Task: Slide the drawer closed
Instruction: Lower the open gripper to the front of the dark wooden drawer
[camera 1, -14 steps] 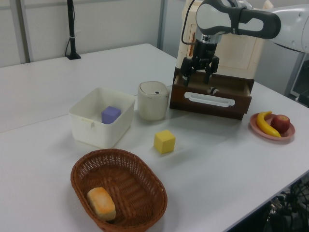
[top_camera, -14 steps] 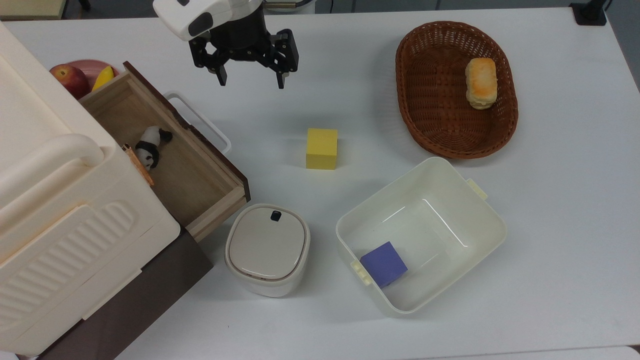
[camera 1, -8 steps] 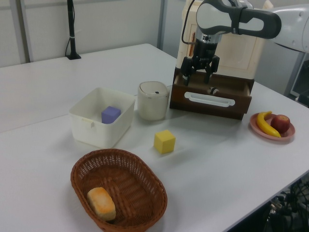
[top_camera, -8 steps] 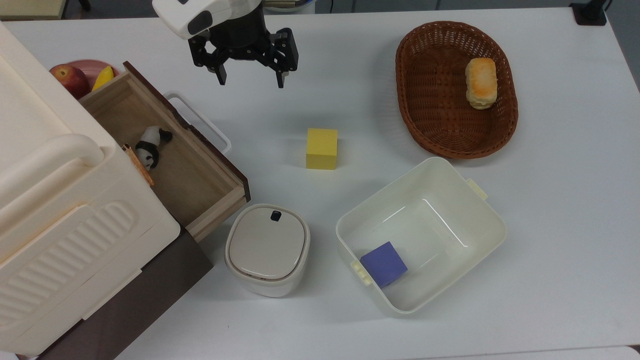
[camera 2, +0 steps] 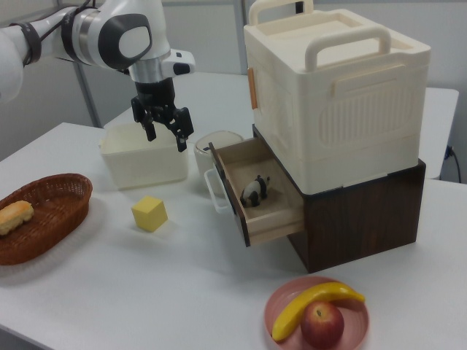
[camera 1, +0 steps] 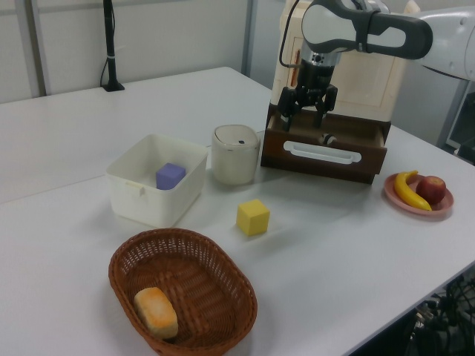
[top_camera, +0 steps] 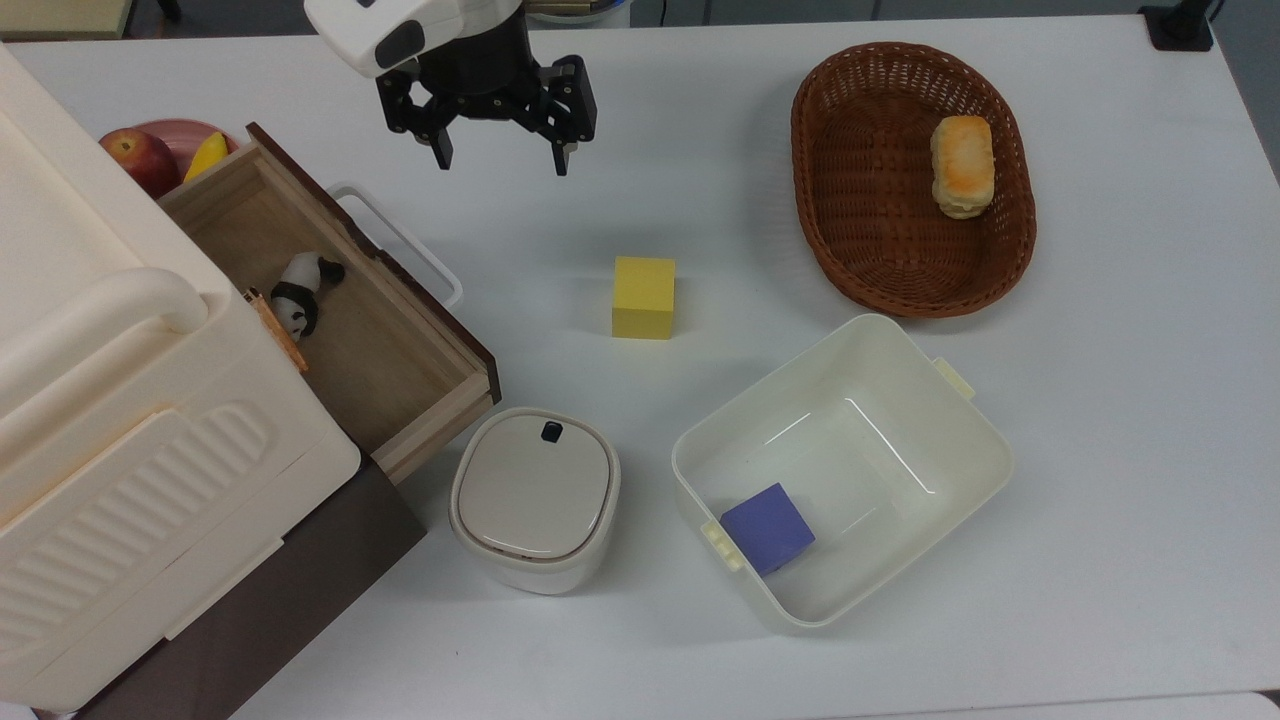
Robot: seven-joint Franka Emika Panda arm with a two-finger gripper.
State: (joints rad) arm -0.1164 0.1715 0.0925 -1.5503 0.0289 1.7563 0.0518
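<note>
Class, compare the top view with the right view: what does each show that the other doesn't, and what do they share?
Top view, not right view: the purple cube inside the bin. Right view, not top view: the whole fruit plate. Shared: the open drawer with its panda toy, the yellow cube, the open end effector.

White arm, black two-finger end effector.
</note>
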